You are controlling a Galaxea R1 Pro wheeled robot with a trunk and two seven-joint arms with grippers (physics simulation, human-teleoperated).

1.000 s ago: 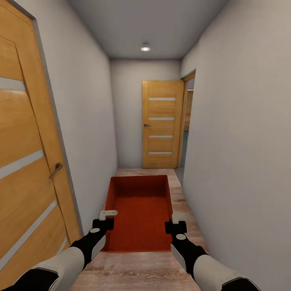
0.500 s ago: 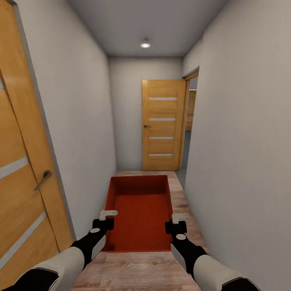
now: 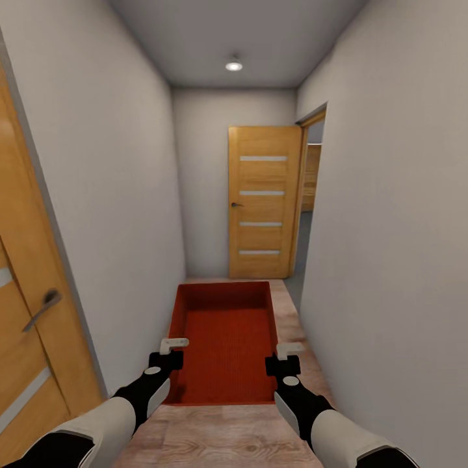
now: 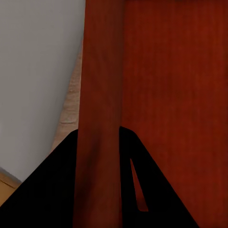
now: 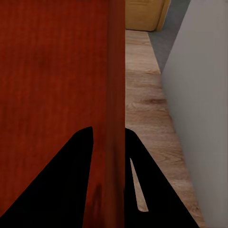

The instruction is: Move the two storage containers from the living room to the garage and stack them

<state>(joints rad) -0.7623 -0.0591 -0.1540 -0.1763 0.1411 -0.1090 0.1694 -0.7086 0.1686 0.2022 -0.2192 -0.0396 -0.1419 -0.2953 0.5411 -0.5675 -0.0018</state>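
left door slid back, far door nearer | container (image 3: 224, 338) empty | left gripper (image 3: 174, 342), right gripper (image 3: 288, 349) clamp its side walls

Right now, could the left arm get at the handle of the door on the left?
Probably not. The left gripper is shut on the bin's side wall, sharing the carry with the right gripper. The handle sits off to the side, and letting go would likely drop the bin.
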